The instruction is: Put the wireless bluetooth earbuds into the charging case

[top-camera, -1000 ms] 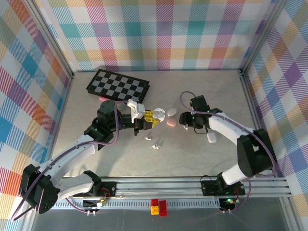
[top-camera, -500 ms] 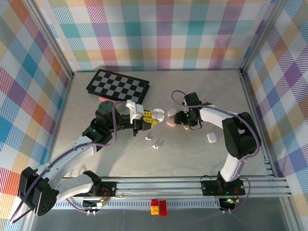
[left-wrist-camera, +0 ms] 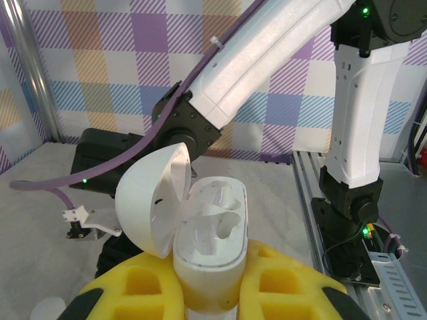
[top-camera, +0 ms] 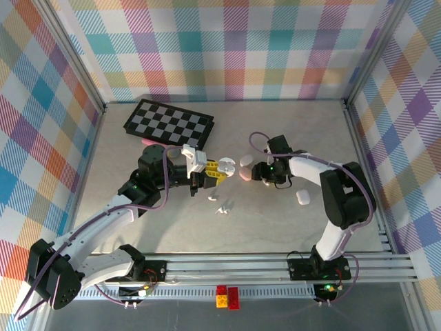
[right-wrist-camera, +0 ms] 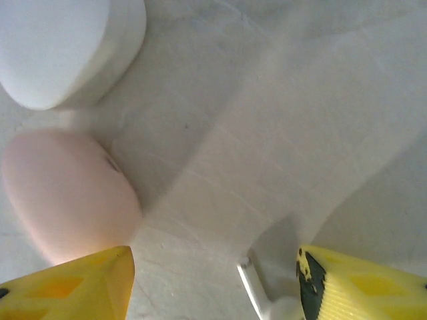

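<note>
Nearest you, a few tiny white plastic earbuds with short stems lie loose on the pale grey counter, just on the near side of your left pincer and apart from it. That pincer is clamped on the base of an upright white pebble-shaped plastic charging case, whose lid is hinged open; you cannot tell whether a bud sits in its wells. Your right pincer faces it, low over the counter, with its yellow fingers spread wide. A pale pink pebble-shaped closed case lies just off its fingertip, between the two pincers, and a rounded white closed case lies just past that. Beyond the left pincer, well apart, rests a black-and-white folding checkerboard.
</note>
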`<state>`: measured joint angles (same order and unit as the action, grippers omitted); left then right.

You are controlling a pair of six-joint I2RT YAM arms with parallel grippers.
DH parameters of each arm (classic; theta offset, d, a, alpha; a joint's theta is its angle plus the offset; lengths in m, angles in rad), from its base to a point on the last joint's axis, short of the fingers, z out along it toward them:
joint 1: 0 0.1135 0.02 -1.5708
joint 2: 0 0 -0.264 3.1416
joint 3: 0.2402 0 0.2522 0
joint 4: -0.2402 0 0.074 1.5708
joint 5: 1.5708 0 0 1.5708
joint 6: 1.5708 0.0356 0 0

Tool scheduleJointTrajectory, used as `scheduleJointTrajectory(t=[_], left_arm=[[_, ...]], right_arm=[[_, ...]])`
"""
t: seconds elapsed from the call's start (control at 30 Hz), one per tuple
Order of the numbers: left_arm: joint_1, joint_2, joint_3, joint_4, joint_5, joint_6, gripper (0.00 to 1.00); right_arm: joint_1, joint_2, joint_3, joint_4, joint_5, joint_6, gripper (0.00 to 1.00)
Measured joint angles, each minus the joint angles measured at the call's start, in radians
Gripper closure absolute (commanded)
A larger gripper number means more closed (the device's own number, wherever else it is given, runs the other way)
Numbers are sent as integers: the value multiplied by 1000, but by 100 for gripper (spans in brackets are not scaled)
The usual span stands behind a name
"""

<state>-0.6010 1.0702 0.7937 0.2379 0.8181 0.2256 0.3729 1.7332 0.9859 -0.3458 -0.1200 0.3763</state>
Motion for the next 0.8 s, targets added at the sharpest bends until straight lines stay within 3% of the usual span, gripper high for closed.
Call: scheduleJointTrajectory(t=[0.53,0.8], left_arm=[[0,4,0,0,3,0,100],[0,4,0,0,3,0,100]], right_arm=[[-1,-55,-58,-14,-188,22,35],[-1,-124,-13,-99,-148,-2,35]])
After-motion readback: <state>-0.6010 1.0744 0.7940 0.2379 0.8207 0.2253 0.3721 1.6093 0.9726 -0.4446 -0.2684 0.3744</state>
